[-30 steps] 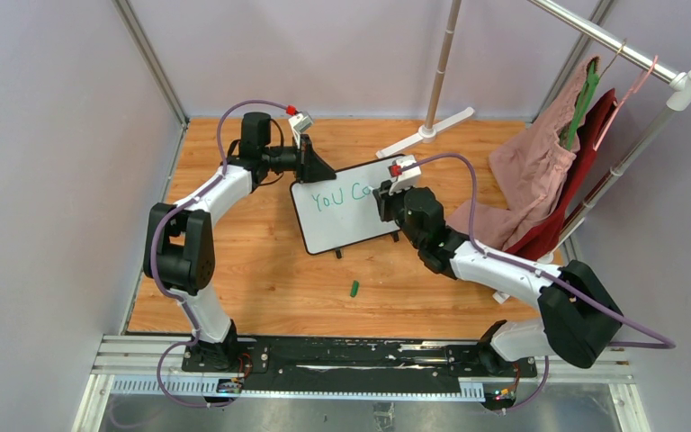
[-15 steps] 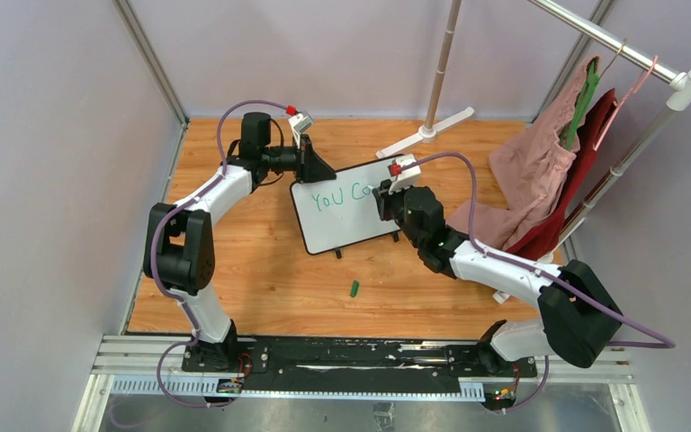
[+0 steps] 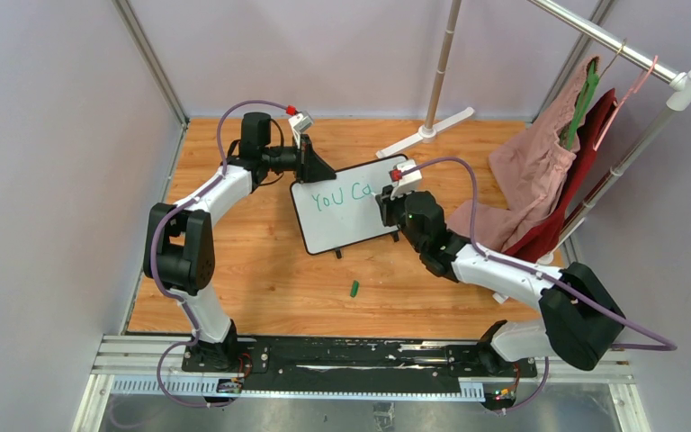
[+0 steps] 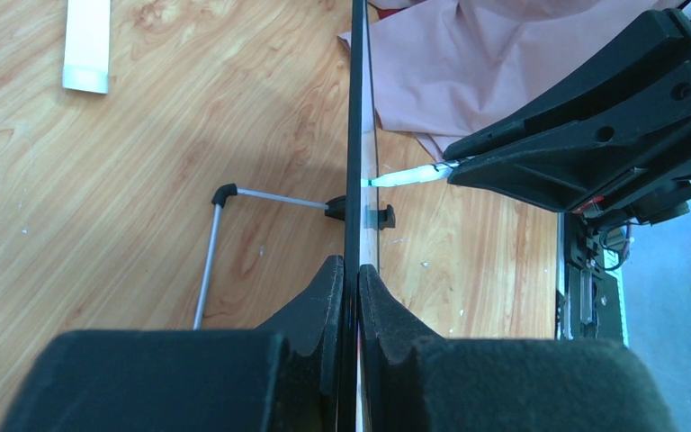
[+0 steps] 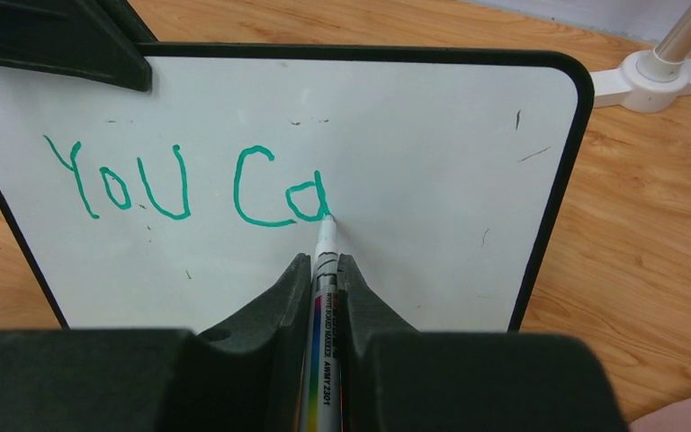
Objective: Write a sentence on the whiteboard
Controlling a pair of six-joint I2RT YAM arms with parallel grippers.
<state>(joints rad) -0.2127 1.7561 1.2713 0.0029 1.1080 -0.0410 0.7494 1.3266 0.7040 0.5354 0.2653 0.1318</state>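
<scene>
The whiteboard (image 3: 346, 216) stands tilted on its feet on the wooden table, edge-on in the left wrist view (image 4: 356, 135) and face-on in the right wrist view (image 5: 414, 135). The sentence (image 5: 189, 184) reads "You Ca" in green, also seen from above (image 3: 342, 195). My left gripper (image 4: 357, 270) is shut on the board's upper left edge (image 3: 310, 171). My right gripper (image 5: 324, 265) is shut on a white marker (image 5: 324, 270) whose green tip touches the board at the foot of the "a". From above the right gripper (image 3: 385, 200) sits at the board's right side.
A green marker cap (image 3: 354, 289) lies on the table in front of the board. Pink and red garments (image 3: 540, 180) hang from a rack at the right and drape onto the table. A white stand base (image 3: 427, 132) sits behind the board.
My right gripper has shifted slightly while the marker finishes the letter "a". The left arm and the board have not moved.
</scene>
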